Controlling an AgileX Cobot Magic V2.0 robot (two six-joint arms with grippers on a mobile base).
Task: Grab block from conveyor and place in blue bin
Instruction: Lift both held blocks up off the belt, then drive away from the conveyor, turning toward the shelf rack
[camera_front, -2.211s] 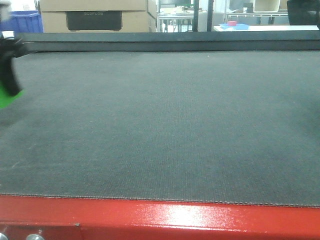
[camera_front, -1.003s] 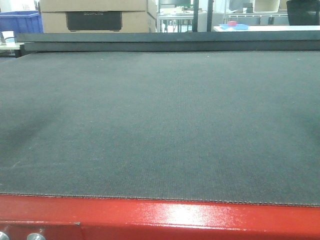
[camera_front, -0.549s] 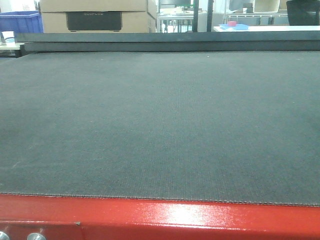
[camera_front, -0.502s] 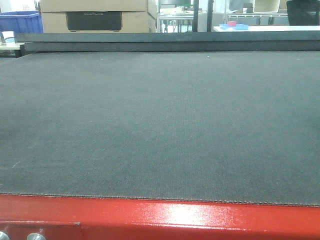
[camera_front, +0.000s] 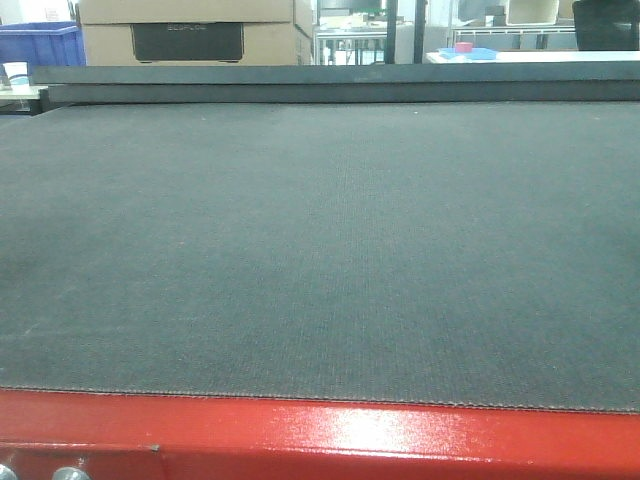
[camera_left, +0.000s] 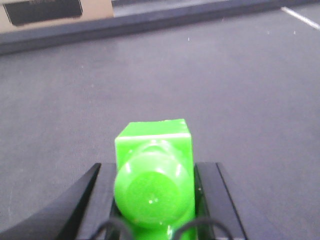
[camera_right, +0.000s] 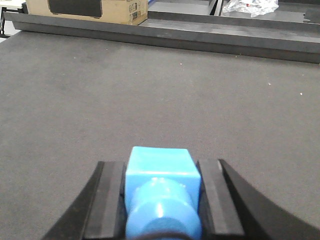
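Belt: the conveyor (camera_front: 320, 250) lay bare in the front view, dark woven cloth inside a red frame (camera_front: 320, 435); neither arm showed there
Left gripper (camera_left: 155, 192): jaws clamped on a green block (camera_left: 154, 170), one black finger (camera_left: 97, 200) pressed flat to each side; the block sat square between them and hung above the belt
Right gripper (camera_right: 161, 192): jaws clamped on a blue block (camera_right: 161, 187) in the same manner, also held clear of the belt
Bin: a blue bin (camera_front: 45, 42) stood far off at the left, behind the belt and beside a cardboard box (camera_front: 190, 30); whether it was the target could not be told for certain
Step in hand: by my judgement both grabs were done and the carry to the bin remained
How to do it well: keep the jaws firmly closed through the whole swing, since the blocks looked smooth and could slip; hold each block level, well above the belt and the far rail (camera_front: 330, 85); move one arm at a time so the two do not cross; release only once the block is plainly over the bin's mouth, and low, so it does not bounce out
Risk: clipping the rail on the way across; opening too early
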